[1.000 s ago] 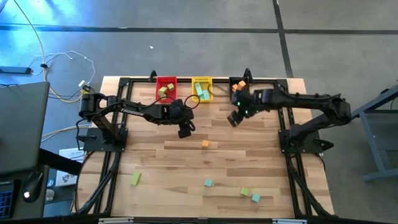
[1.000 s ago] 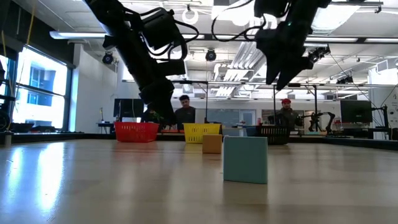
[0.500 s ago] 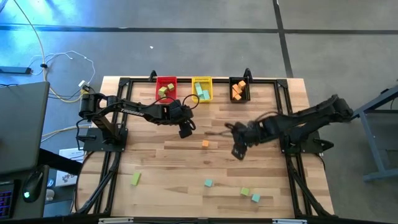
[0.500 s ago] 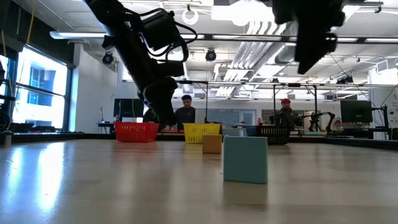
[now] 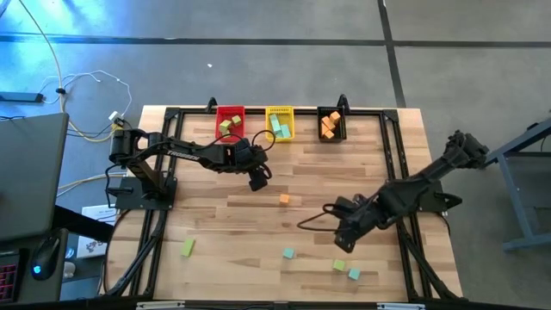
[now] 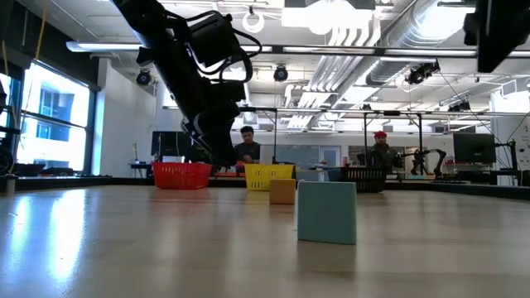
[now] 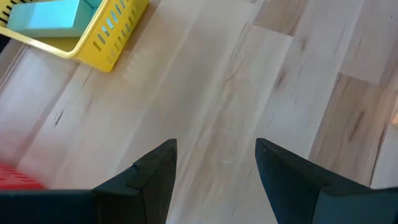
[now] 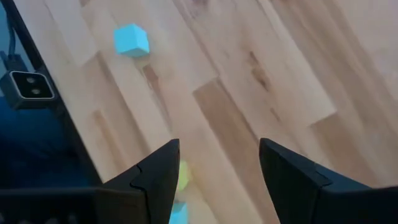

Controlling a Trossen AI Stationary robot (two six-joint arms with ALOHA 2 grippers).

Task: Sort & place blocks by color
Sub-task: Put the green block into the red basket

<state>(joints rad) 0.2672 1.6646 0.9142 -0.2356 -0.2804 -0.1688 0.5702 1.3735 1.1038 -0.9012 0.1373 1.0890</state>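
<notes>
My left gripper (image 5: 256,182) (image 7: 214,149) hangs open over bare wood, just in front of the red bin (image 5: 230,123) and the yellow bin (image 7: 93,28). My right gripper (image 5: 343,239) (image 8: 217,149) is open above the near right part of the table. A green block (image 5: 339,265) (image 8: 182,174) and a teal block (image 5: 354,274) lie just nearward of it. Another teal block (image 5: 288,253) (image 8: 131,40), an orange block (image 5: 283,200) and a green bar (image 5: 188,248) lie flat on the wood. Neither gripper holds anything.
The red bin holds green blocks, the yellow bin holds teal blocks (image 7: 53,15), and the black bin (image 5: 331,123) holds orange ones; all three stand along the far edge. Black frame rails (image 5: 400,185) run along the table's sides. In the low view, people show in the room beyond.
My right gripper has swung from in front of the black bin across the table toward the near edge, turning as it went, and now hangs above the near right blocks. It stays open and holds nothing. No block has moved.
</notes>
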